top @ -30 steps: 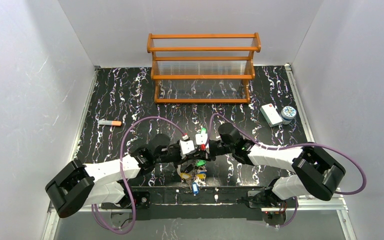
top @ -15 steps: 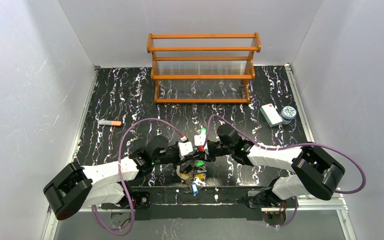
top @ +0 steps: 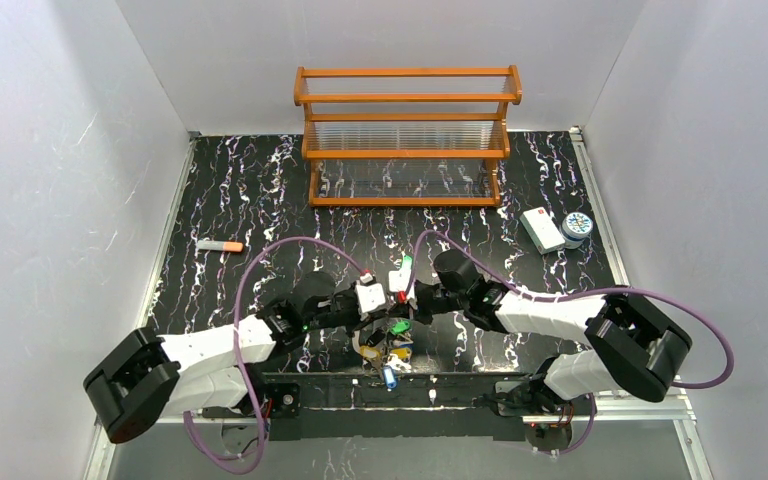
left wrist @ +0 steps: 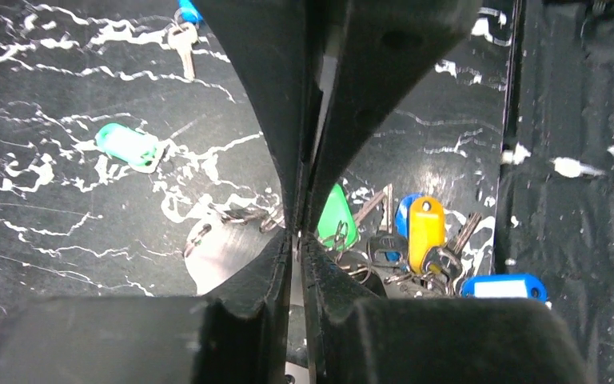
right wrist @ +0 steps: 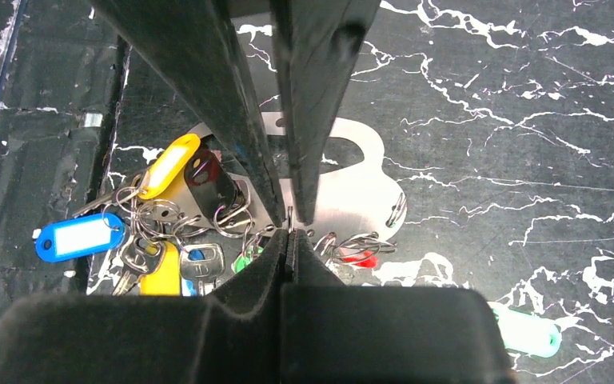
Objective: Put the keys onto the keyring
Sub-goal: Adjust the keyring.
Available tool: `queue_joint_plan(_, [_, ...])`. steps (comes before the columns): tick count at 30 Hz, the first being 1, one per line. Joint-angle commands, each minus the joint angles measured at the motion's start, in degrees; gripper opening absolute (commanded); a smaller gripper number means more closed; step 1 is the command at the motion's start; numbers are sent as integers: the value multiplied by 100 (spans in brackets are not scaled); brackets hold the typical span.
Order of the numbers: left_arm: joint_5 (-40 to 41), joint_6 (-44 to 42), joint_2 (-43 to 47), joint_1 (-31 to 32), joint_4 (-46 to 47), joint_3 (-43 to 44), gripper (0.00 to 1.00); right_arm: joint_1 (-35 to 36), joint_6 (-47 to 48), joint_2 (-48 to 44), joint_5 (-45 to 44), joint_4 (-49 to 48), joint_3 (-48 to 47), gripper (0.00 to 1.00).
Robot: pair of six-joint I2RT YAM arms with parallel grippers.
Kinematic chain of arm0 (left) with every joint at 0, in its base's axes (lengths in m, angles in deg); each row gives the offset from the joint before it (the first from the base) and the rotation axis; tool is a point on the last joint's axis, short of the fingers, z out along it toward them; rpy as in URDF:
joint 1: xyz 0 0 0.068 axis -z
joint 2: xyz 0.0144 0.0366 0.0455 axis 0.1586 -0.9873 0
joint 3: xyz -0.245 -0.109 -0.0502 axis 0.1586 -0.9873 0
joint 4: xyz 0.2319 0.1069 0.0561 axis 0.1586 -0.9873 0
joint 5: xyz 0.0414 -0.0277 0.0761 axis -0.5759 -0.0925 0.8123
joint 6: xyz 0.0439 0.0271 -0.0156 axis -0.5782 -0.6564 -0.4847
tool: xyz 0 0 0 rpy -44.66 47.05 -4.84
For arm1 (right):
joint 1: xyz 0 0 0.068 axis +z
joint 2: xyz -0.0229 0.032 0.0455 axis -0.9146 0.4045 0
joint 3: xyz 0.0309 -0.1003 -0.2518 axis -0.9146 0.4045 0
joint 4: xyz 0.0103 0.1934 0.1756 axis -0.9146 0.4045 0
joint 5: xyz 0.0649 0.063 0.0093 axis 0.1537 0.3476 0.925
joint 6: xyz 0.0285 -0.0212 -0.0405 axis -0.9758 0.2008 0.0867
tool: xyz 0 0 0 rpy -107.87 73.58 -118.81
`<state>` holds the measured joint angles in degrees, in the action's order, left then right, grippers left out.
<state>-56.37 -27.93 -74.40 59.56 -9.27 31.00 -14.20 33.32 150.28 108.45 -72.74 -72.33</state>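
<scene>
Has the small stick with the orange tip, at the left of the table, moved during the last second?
No. The stick lies at the same spot as before, left of the wooden rack and nearer to the arms.

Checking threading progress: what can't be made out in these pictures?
- Top view: what the left gripper and right gripper pinch; too small to tell.
- Left wrist: blue-headed silver key, cut by top edge.
- Right wrist: silver metal plate's middle, behind black fingers.
</scene>
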Motion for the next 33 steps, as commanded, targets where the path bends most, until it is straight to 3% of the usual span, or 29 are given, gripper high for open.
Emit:
queue_joint_plan(1, [175,51,536,58,306,-100,14,44,-432,-228,2,-688,307,1])
queue_joint_plan(5, [469,204,1017,60,488,-448,25,39,-849,-396,165,-1474,632,1])
queue_joint_plan(11, [390,375,1563,61,992,-1067,35,37,-1165,-571,328,-2183,949,1])
queue_joint_plan(21, [-223,271,1491,58,1646,-1384,34,34,-1476,-749,499,-2797,1154,1])
queue_joint_plan(33, [-384,466,1101,68,2057,-1452,22,30,-1690,-676,574,-3114,1187,1])
